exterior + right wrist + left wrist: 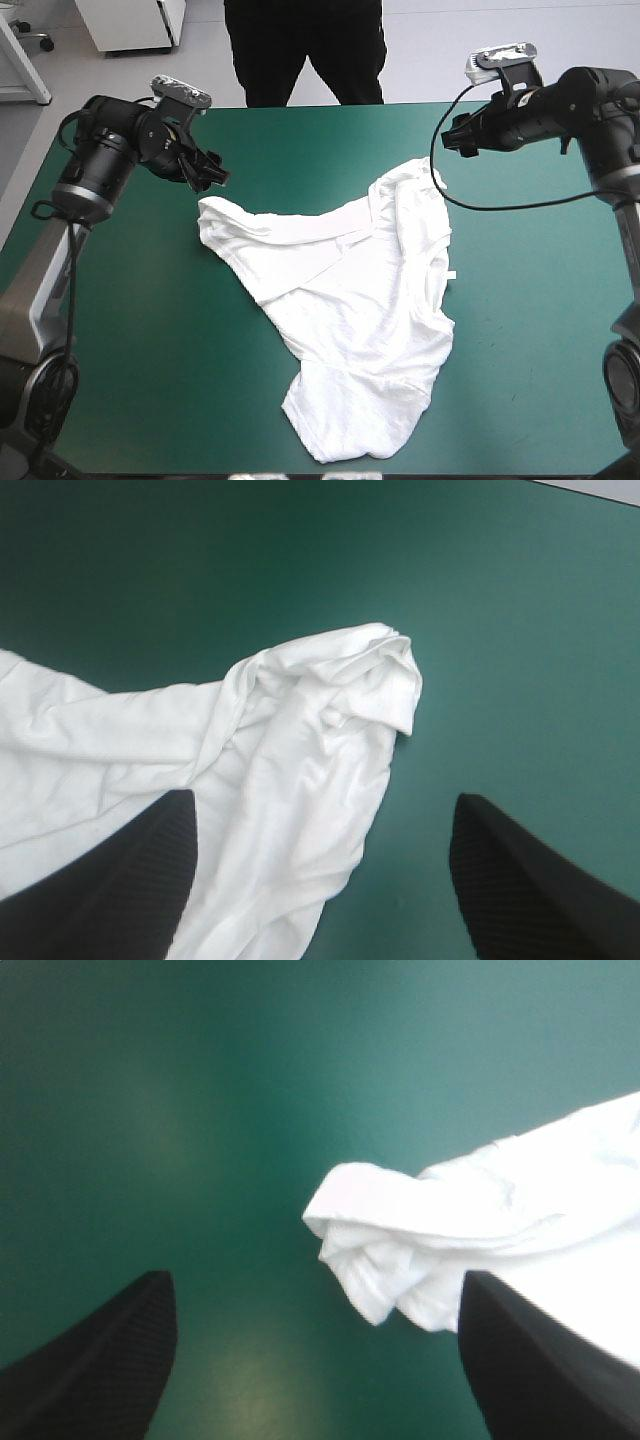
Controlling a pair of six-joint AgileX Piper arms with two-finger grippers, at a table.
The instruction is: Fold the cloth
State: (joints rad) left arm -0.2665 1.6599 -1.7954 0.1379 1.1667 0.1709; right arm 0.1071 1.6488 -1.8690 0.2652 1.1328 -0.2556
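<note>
Sprawling over the middle of the table (140,360), the T-shirt (360,320) lay rumpled, one end near the table's near edge and two bunched corners toward the far edge. The left gripper (212,175) hung just beside one corner, the right gripper (455,135) near the other. On the left wrist camera, the fingers (100,1360) stood wide apart, released, with a rolled fold ahead of them. On the right wrist camera, the fingers (530,880) were spread too, grasping nothing, and white cloth ran under one finger.
</note>
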